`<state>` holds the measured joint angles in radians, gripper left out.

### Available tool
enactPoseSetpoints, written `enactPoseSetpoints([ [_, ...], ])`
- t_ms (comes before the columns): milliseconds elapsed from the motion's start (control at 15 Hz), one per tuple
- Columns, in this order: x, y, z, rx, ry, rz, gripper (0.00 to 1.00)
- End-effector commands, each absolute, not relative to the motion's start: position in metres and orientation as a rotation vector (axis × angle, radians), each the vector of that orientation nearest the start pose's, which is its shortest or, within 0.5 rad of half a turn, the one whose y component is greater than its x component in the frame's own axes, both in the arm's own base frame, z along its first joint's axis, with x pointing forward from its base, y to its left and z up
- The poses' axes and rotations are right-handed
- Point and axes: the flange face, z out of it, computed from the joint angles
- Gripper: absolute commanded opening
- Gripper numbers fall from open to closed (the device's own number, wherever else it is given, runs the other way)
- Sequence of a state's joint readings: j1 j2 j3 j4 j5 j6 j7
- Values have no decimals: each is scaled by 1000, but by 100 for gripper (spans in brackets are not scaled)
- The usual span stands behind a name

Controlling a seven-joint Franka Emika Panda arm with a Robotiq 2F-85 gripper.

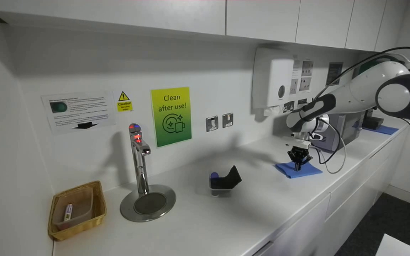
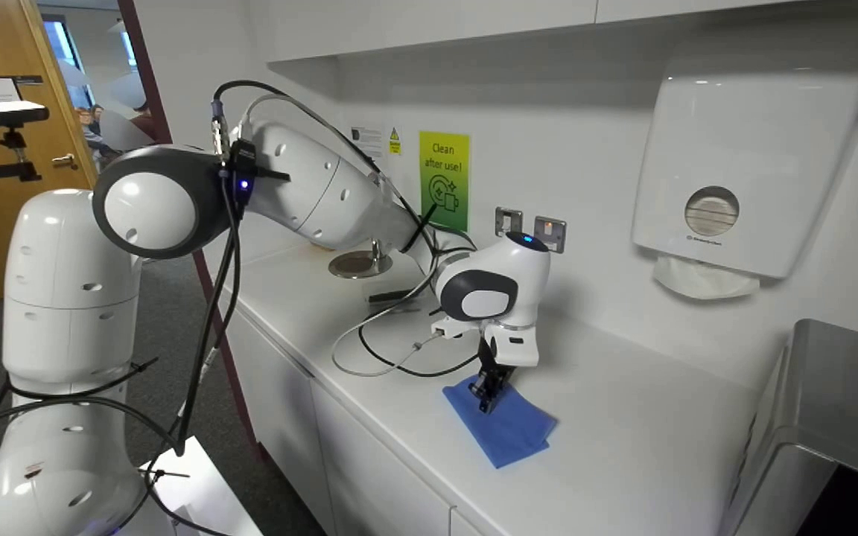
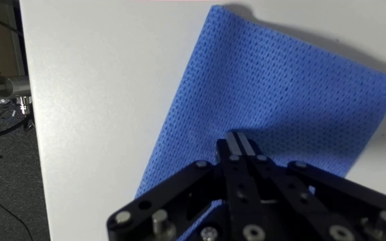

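A folded blue cloth (image 1: 310, 171) lies on the white counter; it also shows in an exterior view (image 2: 511, 435) and fills much of the wrist view (image 3: 273, 77). My black gripper (image 3: 236, 135) points down over the middle of the cloth. Its two fingers are together, with only a thin dark gap between the grey pads. I see no fold of cloth between them. In both exterior views the fingertips (image 1: 298, 168) (image 2: 484, 408) are at or just above the cloth; whether they press on it I cannot tell. The cloth under the gripper's body is hidden.
A clear tub with black pieces (image 1: 225, 181), a chrome tap (image 1: 141, 163) and a wicker basket (image 1: 98, 209) stand along the counter. A grey appliance (image 2: 831, 380) stands beyond the cloth. A towel dispenser (image 2: 757, 164) hangs above. The counter's front edge (image 3: 37, 134) is near.
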<state>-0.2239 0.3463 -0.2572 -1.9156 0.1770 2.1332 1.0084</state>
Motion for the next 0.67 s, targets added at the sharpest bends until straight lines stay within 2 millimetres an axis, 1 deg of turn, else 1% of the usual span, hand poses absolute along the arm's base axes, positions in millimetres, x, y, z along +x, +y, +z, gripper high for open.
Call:
enactPoseSetpoints([
  [0,558,-283,299,-2181,2295,111,0],
  [200,570,-295,300,-2152,2342,49,0],
  [600,601,-322,310,-2071,2411,-27,0],
])
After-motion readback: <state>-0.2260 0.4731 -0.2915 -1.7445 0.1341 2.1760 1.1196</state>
